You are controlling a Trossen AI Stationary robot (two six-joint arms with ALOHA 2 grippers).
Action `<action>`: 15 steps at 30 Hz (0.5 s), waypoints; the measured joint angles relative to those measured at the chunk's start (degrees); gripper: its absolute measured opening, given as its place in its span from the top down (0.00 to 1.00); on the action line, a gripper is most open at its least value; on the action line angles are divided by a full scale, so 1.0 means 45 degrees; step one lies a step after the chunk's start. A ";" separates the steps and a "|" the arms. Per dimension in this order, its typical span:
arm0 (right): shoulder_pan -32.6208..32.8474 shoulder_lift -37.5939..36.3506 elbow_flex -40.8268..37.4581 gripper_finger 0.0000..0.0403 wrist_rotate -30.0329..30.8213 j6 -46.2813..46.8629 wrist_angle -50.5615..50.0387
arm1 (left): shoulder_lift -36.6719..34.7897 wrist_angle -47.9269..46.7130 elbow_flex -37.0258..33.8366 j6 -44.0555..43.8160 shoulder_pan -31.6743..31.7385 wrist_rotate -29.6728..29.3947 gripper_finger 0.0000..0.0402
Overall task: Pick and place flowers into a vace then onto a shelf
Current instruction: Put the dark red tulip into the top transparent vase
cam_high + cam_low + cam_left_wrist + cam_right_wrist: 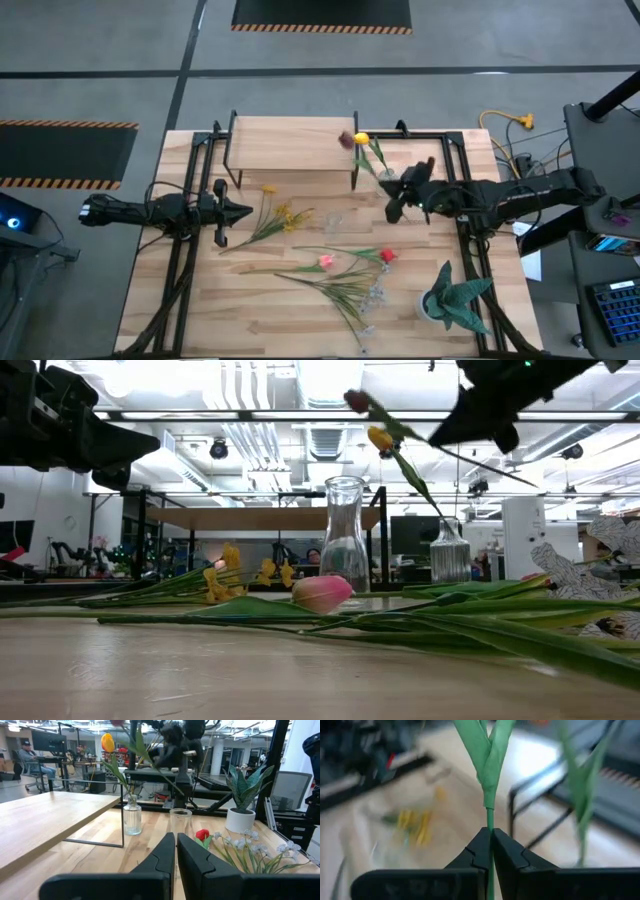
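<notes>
Teal spiky-leaved potted plant in a white pot [452, 297] sits at the near right corner of the light wooden tabletop [190, 300]; same plant shows in the left wrist view [242, 795]. Grey floor around the table carries black mats edged in orange-black hazard stripes [62, 152], one left, another at the far side, plus a yellow cable [508, 122] off the far right corner. A seated person at a desk [35, 757] is visible in the room behind.

the scene is lit evenly from overhead — ceiling lights [330, 385] are blown out in the low view, and the arms are reduced to silhouettes. only faint shadows are cast on the table [200, 290]. the right wrist background is heavily blurred — the stem [490, 765] alone is held sharp.
</notes>
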 joint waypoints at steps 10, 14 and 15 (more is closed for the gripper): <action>0.0001 0.0334 -0.1445 0.98 0.3497 -0.3810 0.7187 | 0.0000 0.0000 0.0000 0.0000 -0.0002 0.0000 0.99; -0.0055 0.0930 -0.2902 0.98 0.4030 -0.5669 1.2124 | -0.0001 0.0001 0.0000 0.0000 0.0002 0.0000 0.99; -0.0088 0.1129 -0.3243 0.98 0.4138 -0.6203 1.3313 | -0.0004 0.0002 0.0000 0.0003 -0.0001 0.0000 0.99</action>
